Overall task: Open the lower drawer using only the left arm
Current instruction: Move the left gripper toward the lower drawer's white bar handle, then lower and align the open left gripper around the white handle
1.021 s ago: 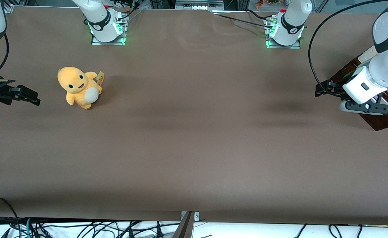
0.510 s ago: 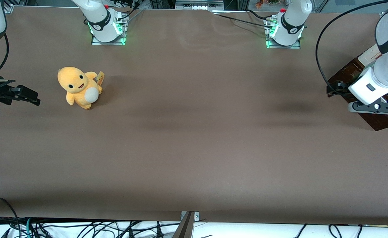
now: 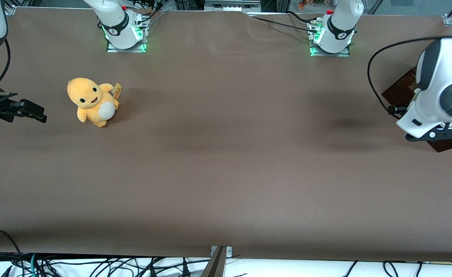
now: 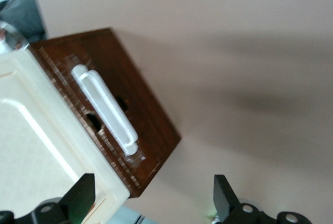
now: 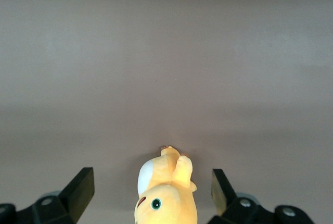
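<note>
- One brown worktop (image 3: 226,161) carries everything; nothing on its middle has shifted since the earlier front views.
- One working left arm (image 3: 443,82) stands at its own end of the worktop. Over the last second its white wrist has swung round, so that a dark grey joint disc now faces the front camera, and its black cable loop sits lower.
- One drawer cabinet shows in the left wrist view: a cream-white panel (image 4: 31,146) above one lower drawer (image 4: 132,114) with a dark brown front. In the front view only a brown corner (image 3: 401,90) of it peeks out from under the arm, at the working arm's end of the worktop.
- One orange plush toy (image 3: 92,101) sits toward the parked arm's end, unmoved.
- One long white-silver bar handle (image 4: 106,109) lies along the drawer front, slantwise to the claw.
- One claw (image 4: 153,203), released: its two black fingers (image 4: 80,195) are spread wide and hold nothing, apart from the handle and not touching it. A second ago it pointed out over the worktop.
</note>
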Available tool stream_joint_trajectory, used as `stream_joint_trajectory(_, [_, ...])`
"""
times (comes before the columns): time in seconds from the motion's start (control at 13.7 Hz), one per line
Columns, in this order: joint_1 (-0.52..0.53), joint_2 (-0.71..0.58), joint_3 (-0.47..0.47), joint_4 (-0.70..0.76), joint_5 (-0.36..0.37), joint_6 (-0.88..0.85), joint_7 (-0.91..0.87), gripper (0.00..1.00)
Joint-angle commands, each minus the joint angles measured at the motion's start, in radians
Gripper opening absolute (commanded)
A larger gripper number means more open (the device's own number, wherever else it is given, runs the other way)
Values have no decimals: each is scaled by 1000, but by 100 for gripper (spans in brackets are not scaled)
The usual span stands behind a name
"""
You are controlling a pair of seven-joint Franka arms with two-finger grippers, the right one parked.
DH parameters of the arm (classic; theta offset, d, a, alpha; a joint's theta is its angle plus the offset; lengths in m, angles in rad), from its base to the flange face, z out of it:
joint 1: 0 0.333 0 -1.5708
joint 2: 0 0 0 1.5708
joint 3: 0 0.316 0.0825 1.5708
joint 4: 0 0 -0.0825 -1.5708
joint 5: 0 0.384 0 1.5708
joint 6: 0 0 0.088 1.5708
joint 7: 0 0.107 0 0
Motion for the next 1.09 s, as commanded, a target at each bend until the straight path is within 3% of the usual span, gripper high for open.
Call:
stream_joint_trajectory(0.0, [-7, 67, -2, 22, 92, -63, -93, 100])
stream_joint_trajectory(0.29, [-26, 162, -2, 19, 149, -205, -314, 100])
stream_joint_trajectory(0.44, [-42, 231, -4, 16, 216, -253, -422, 100])
stream_joint_trajectory(0.58, [-45, 290, -2, 13, 238, -299, -505, 87])
stream_joint_trajectory(0.88, [1, 357, 3, 11, 258, -304, -666, 86])
stream_joint_trajectory(1.02, [18, 408, 3, -7, 365, -304, -708, 88])
